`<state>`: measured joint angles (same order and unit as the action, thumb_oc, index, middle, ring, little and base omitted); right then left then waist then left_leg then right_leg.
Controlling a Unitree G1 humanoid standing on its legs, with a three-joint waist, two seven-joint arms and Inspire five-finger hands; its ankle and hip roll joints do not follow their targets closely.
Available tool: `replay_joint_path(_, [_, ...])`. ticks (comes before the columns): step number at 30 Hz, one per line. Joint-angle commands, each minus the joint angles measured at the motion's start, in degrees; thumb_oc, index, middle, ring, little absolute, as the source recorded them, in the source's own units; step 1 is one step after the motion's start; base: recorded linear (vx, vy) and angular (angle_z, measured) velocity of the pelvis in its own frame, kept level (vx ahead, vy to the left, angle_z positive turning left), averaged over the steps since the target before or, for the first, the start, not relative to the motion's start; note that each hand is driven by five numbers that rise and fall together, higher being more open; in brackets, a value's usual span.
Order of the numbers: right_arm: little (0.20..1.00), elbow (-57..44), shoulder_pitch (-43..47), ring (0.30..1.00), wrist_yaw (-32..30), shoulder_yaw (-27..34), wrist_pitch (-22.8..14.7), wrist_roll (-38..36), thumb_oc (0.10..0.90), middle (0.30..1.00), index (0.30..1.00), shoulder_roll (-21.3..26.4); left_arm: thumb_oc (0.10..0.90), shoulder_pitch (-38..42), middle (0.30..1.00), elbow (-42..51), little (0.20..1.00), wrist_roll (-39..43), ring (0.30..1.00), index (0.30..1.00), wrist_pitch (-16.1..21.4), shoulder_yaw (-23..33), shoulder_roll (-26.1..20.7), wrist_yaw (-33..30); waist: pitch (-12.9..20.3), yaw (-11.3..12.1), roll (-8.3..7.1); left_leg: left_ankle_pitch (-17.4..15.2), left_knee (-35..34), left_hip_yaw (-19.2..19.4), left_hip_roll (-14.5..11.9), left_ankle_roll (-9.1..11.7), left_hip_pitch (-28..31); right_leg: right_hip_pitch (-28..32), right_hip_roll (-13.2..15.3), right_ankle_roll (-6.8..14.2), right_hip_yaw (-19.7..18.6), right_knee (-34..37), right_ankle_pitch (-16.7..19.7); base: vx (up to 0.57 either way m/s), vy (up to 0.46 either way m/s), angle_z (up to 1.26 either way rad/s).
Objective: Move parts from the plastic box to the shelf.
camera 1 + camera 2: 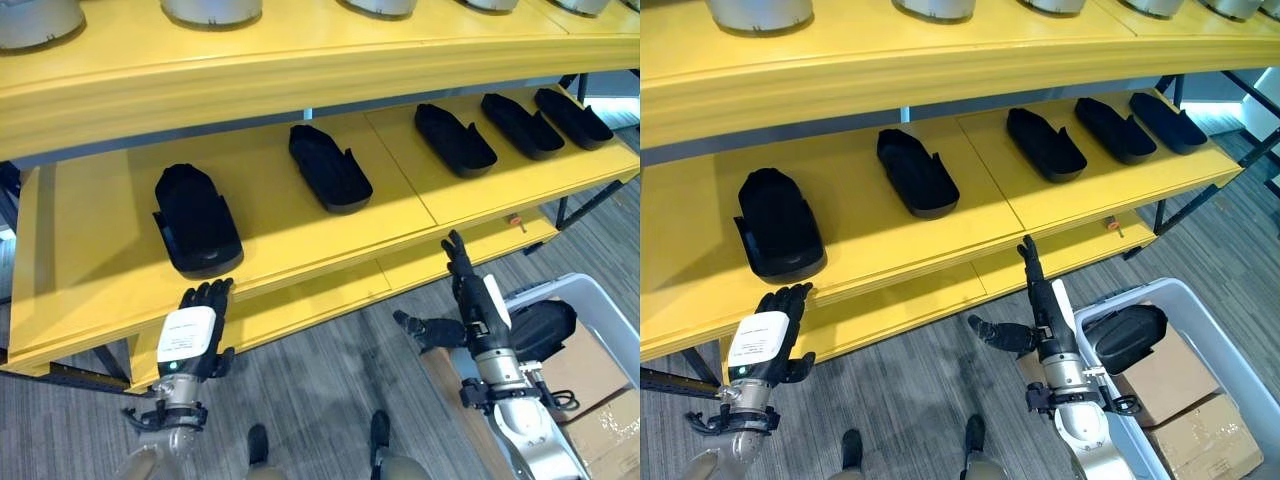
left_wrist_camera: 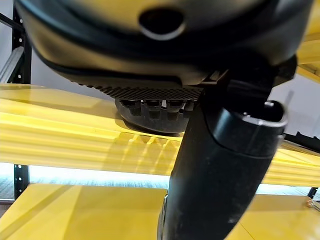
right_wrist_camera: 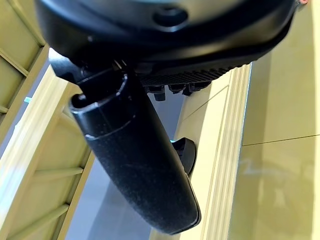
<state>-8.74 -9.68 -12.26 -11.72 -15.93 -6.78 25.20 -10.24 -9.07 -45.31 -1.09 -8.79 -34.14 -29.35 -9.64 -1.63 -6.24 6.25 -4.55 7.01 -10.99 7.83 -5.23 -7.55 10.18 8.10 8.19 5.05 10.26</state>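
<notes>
One black part [image 1: 1124, 336] in plastic box [image 1: 1230, 345], five on shelf [image 1: 940, 235]

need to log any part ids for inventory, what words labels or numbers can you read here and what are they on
No text can be read.
White label on the back of the left robot hand: print too small and blurred to read.
Black parts on the shelf, such as the leftmost part: no markings visible.

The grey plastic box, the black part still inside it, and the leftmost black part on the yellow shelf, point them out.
Grey plastic box [image 1: 1230, 340]: right eye view, bare right rim.
Black part in the box [image 1: 1125, 335]: right eye view, top surface.
Leftmost black part on the yellow shelf [image 1: 196, 220]: left eye view, its middle.
</notes>
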Motion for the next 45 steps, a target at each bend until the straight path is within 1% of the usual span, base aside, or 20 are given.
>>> replay_joint_path(1, [1.0,-6.07,4.75,1.0,-0.86,3.08,-5.91,0.58,0.9,1.0,1.0,0.58,0.9,7.07,1.0,1.05,1.0,-0.32,1.0,1.0,0.71,3.76,-0.79,-4.94,-0.25,-0.26,-0.76,-3.33,-0.45,0.64,-1.76,-0.94,3.05,2.95,1.84,2.15,3.08,-0.05,-1.72,0.0,0.0,0.0])
replay_joint_path(5, [1.0,-5.88,4.86,1.0,-0.78,2.81,-5.75,0.56,0.9,1.0,1.0,0.63,0.9,8.32,1.0,-0.41,1.0,-0.18,1.0,1.0,0.01,3.37,-0.41,-5.08,-0.24,-0.37,-1.17,-3.33,-0.45,0.75,-1.82,-0.91,3.07,2.87,1.77,2.09,2.86,-0.05,-1.74,0.0,0.0,0.0])
replay_joint_path(10, [1.0,-5.83,5.06,1.0,-0.7,2.57,-5.74,0.58,0.9,1.0,1.0,0.65,0.9,9.69,1.0,-2.06,1.0,-0.48,1.0,1.0,-0.3,2.09,-0.1,-4.92,-0.26,-0.52,-1.23,-3.33,-0.45,0.81,-1.73,-0.92,2.97,2.75,1.75,2.1,2.8,-0.05,-1.71,0.0,0.0,0.0])
replay_joint_path(13, [1.0,-5.75,5.15,1.0,-0.86,2.32,-5.79,0.61,0.9,1.0,1.0,0.6,0.9,11.2,1.0,-4.17,1.0,-0.45,1.0,1.0,-0.88,0.79,0.53,-4.73,-0.21,-0.76,-1.27,-3.37,-0.45,1.02,-1.75,-0.92,3.05,2.63,1.72,2.11,2.68,-0.05,-1.63,0.0,0.0,0.0])
replay_joint_path(22, [1.0,-5.73,5.26,1.0,-1.0,1.55,-5.96,0.5,0.9,1.0,1.0,0.83,0.9,14.33,1.0,-9.38,1.0,0.44,1.0,1.0,-2.22,-0.87,1.94,-5.02,-0.25,-1.4,-1.42,-3.3,-0.45,1.48,-1.9,-0.81,3.18,2.33,1.61,2.02,2.19,-0.05,-1.55,0.0,0.0,-0.02])
replay_joint_path(26, [1.0,-5.82,5.15,1.0,-0.93,1.49,-6.03,0.28,0.9,1.0,1.0,0.92,0.9,14.89,1.0,-10.4,1.0,0.91,1.0,1.0,-2.69,-0.77,2.27,-5.35,-0.39,-1.52,-1.48,-3.32,-0.45,1.63,-1.96,-0.81,3.31,2.38,1.57,2.0,2.09,-0.05,-1.58,0.0,0.0,0.0])
replay_joint_path(32, [1.0,-5.92,4.45,1.0,-0.82,1.61,-6.24,0.14,0.9,1.0,1.0,1.26,0.9,14.86,1.0,-11.36,1.0,1.57,1.0,1.0,-3.87,1.0,2.36,-6.66,-0.63,-1.64,-1.66,-3.31,-0.45,1.74,-2.03,-0.75,3.31,2.18,1.48,2.02,1.97,-0.05,-1.51,0.0,0.0,0.0])
replay_joint_path(45, [1.0,-5.97,4.48,1.0,-0.31,0.98,-6.6,-0.19,0.9,1.0,1.0,1.65,0.9,16.68,1.0,-13.75,1.0,2.28,1.0,1.0,-5.49,1.68,2.53,-8.49,-1.05,-1.85,-2.01,-3.24,-0.45,1.9,-2.0,-0.69,3.12,1.77,1.52,2.03,1.81,-0.05,-1.31,0.0,0.0,0.0])
